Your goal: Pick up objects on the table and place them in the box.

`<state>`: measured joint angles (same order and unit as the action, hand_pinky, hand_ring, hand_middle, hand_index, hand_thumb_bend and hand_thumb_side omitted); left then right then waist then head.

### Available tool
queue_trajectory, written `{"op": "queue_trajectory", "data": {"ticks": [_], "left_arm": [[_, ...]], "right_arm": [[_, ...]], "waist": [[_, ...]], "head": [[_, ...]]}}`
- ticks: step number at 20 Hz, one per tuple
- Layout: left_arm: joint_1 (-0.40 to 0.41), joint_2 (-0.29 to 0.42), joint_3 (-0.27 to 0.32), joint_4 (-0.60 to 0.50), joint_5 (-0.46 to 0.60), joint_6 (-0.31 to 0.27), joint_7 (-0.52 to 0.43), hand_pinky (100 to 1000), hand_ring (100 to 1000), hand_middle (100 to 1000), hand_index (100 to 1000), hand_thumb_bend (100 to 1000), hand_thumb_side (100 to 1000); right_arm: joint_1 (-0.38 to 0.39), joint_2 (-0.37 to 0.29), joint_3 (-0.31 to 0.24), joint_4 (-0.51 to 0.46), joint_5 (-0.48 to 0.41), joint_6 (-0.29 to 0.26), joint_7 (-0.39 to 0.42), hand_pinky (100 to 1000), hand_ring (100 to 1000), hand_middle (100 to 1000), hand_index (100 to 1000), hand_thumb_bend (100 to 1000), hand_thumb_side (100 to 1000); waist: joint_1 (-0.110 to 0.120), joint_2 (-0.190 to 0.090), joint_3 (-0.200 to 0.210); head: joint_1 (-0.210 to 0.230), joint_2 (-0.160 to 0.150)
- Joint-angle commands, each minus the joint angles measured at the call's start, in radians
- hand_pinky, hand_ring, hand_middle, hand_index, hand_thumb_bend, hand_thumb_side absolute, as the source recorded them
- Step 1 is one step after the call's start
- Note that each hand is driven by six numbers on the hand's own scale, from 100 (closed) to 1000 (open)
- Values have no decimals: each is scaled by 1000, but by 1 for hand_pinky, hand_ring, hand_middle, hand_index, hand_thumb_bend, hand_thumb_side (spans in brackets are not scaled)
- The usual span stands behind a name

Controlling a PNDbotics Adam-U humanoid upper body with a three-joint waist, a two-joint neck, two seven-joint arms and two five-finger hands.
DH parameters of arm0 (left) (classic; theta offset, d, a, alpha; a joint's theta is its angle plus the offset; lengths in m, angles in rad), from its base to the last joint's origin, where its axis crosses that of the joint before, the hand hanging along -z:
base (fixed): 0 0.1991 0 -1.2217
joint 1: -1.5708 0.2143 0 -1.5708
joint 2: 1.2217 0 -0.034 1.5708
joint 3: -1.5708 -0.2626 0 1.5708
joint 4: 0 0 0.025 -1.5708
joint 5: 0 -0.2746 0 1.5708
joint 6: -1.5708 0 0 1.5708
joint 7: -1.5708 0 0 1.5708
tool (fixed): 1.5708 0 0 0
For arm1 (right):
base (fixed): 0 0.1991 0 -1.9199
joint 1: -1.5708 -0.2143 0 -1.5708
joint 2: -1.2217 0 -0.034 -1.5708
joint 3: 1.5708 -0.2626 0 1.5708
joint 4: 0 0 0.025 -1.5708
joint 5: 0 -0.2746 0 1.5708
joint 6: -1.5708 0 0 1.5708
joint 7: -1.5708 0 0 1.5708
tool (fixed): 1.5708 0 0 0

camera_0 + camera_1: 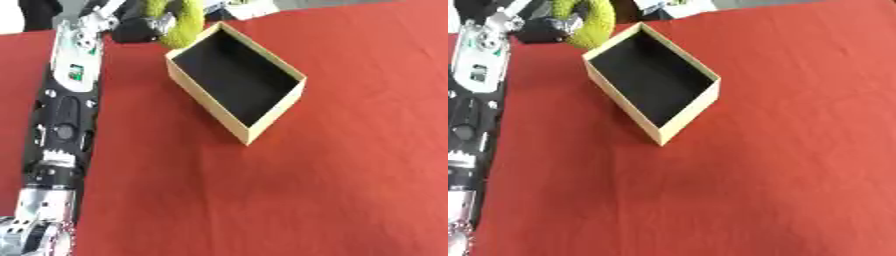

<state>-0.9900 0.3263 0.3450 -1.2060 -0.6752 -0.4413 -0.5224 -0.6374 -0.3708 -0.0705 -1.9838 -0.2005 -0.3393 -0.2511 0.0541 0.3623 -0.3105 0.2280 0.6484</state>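
Left arm (66, 125) runs up the left side of the frame, from the lower left corner to the upper left; black casing with silver joints, a white panel with a small green mark near its upper end. Left hand (144, 27) at the top of the frame, left of centre, dark fingers curled round a yellow-green fuzzy object (182, 27). The object's lower end sits just beside the far left corner of the box (271, 112); contact cannot be told. Box: tan walls, black interior, open top, set askew in the upper middle of the frame. Red tablecloth (332, 190) covers the table.
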Motion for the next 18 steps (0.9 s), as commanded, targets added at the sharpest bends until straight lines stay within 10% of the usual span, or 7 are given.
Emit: {"op": "queue_trajectory", "data": {"ticks": [1,18], "left_arm": [[-32,25,33,5,-89,8,23,483,394,355,563,100,490],[-22,8,46,82,-305,-66,215,499,408,374,606,100,551]], "right_arm": [[-22,11,6,-16,-23,5,17,824,766,542,752,100,564],[-29,51,19,-16,-39,25,32,825,769,538,750,100,586]], "waist": [[-8,-22,-15],[0,-12,-52]], "head": [[27,-10],[53,-15]]}}
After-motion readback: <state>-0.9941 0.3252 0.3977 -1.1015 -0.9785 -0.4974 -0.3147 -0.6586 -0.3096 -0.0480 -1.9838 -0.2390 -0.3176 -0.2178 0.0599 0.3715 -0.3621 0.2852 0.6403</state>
